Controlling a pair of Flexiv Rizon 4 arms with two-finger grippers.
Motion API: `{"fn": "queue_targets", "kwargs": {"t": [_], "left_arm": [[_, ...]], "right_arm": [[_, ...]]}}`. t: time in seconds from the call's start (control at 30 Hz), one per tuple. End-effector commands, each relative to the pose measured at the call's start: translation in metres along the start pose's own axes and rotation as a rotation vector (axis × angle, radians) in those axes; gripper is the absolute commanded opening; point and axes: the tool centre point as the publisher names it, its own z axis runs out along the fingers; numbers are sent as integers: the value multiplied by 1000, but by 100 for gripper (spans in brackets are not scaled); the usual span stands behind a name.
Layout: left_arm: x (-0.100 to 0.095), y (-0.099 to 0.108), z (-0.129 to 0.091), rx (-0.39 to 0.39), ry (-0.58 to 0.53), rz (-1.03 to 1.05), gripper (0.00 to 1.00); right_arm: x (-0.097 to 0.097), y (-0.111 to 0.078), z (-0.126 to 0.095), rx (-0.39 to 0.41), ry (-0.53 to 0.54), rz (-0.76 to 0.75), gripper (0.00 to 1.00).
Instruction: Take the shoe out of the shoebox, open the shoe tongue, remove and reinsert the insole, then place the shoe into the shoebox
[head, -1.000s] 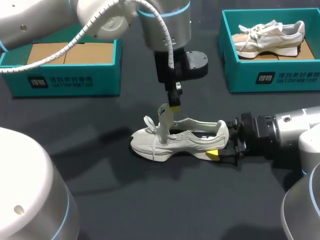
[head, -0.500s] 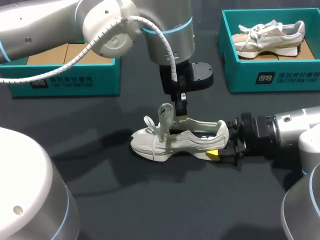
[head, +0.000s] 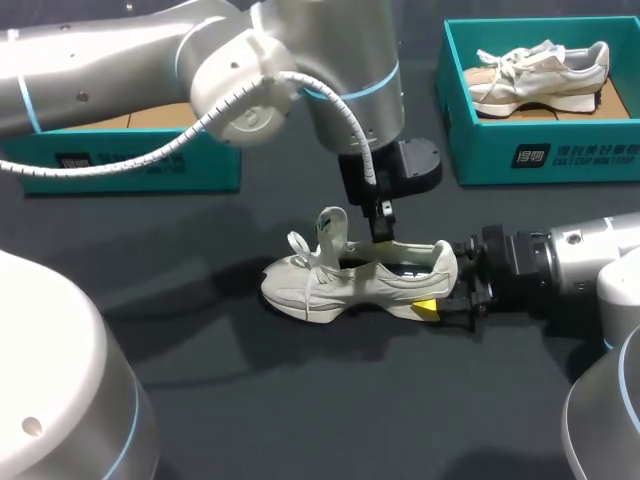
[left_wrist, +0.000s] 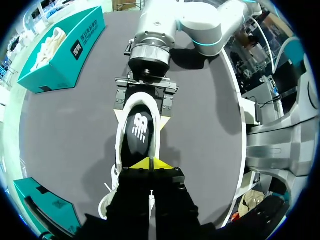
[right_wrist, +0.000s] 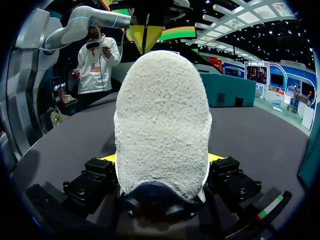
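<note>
A pale grey shoe (head: 350, 282) lies on its sole mid-table, toe to the left, with its tongue (head: 332, 228) standing upright. My right gripper (head: 440, 290) comes in from the right and is shut on the heel (right_wrist: 160, 120), a yellow-tipped finger on each side. My left gripper (head: 382, 236) hangs just over the shoe's mouth, behind the tongue, shut with nothing in it. In the left wrist view its joined yellow tips (left_wrist: 151, 164) point down at the dark insole (left_wrist: 137, 131) lying inside the shoe.
A teal shoebox (head: 130, 162) lined with cardboard stands at the back left, partly behind my left arm. Another teal box (head: 540, 152) at the back right holds a second pale shoe (head: 540, 68). Dark tabletop lies in front of the shoe.
My left gripper has moved right and down, from the top of the tongue to above the shoe's mouth. The tongue stays upright. The right gripper and shoe have not moved.
</note>
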Motion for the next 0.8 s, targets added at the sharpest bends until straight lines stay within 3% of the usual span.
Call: {"fn": "queue_targets", "kwargs": {"t": [0.03, 0.17, 0.53, 0.8], "left_arm": [[-4, -3, 9, 14, 23, 4, 0], [-7, -4, 21, 17, 32, 56, 0], [-7, -4, 21, 17, 32, 56, 0], [-21, -17, 62, -14, 46, 88, 0]], "right_arm": [[0, 0, 1, 4, 1, 0, 0], [0, 0, 1, 4, 1, 0, 0], [0, 0, 1, 4, 1, 0, 0], [0, 0, 1, 4, 1, 0, 0]]}}
